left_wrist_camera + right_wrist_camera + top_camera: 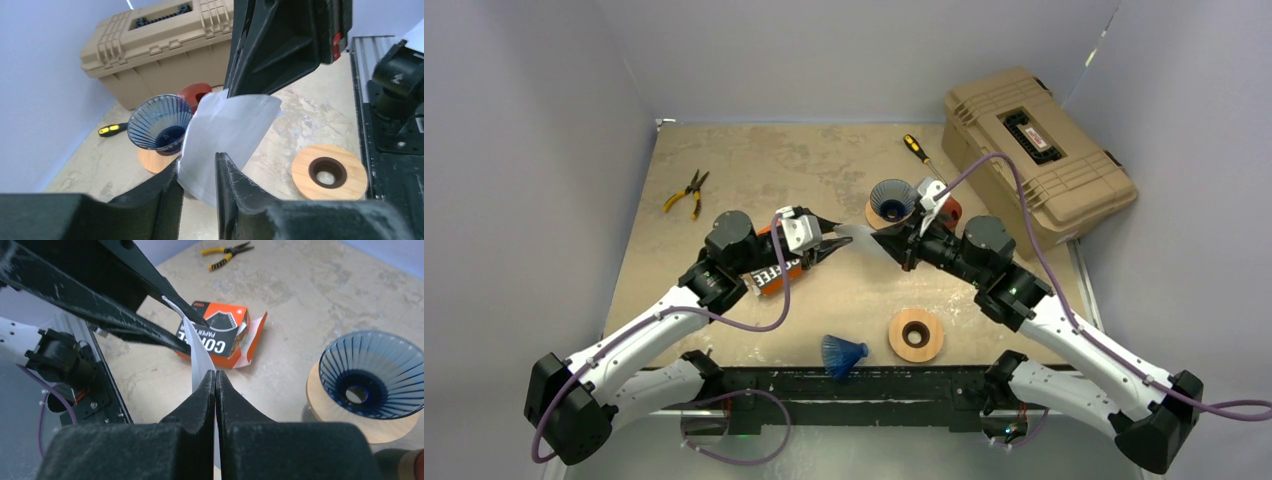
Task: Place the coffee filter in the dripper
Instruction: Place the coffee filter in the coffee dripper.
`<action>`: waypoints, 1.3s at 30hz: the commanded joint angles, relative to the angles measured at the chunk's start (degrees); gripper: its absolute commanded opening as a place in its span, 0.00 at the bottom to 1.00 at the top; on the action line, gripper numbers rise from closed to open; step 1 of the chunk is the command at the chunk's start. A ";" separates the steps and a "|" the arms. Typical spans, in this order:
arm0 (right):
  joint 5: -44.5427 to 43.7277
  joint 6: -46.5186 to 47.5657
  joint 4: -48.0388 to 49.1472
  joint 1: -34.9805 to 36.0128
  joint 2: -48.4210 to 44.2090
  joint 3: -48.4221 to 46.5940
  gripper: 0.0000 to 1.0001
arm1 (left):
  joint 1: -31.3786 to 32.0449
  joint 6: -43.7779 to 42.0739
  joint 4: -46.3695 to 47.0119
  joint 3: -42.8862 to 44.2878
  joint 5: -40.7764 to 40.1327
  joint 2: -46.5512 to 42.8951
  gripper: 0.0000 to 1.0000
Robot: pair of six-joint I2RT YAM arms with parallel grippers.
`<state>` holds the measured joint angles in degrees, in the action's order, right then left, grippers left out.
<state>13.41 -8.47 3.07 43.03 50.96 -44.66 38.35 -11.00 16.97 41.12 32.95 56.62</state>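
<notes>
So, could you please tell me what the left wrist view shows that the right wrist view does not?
Only the left wrist: the tan toolbox, a screwdriver and a spare wooden ring. Only the right wrist: the pliers and the orange filter box. Both: the coffee filter and the blue dripper.

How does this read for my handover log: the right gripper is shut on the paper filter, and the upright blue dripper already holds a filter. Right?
No: the upright blue dripper is empty, ribs and bottom hole bare in the right wrist view. The right gripper is shut on the paper filter.
</notes>
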 commanded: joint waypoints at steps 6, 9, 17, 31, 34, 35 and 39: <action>-6.19 -0.29 -2.98 0.11 1.33 -7.67 0.00 | 0.16 -0.32 4.93 2.73 -7.11 -0.58 0.85; -10.39 -0.48 -5.57 0.15 2.39 -9.79 0.00 | 0.20 0.02 5.00 3.06 -10.15 -0.47 0.89; -20.82 -0.52 -10.53 -0.04 7.84 -17.69 0.00 | 0.15 9.74 2.62 6.97 -28.95 2.01 0.94; -12.00 -4.86 -16.32 -11.12 17.50 -27.75 0.00 | 0.13 35.90 -22.51 31.40 -34.94 22.45 0.97; -13.19 -5.43 -18.13 -11.54 18.71 -29.08 0.00 | 0.12 39.94 -25.05 35.36 -35.54 26.57 0.96; -14.51 -5.57 -18.41 -11.61 18.69 -29.12 0.00 | 0.16 41.11 -25.78 36.89 -35.64 27.84 0.96; -17.87 -5.36 -20.30 -11.61 18.99 -29.42 0.00 | 0.92 45.10 -27.01 39.86 -35.92 31.00 0.96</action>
<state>-1.21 -13.06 -15.00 31.59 70.17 -71.37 38.39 27.29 -7.90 76.03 -2.83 86.39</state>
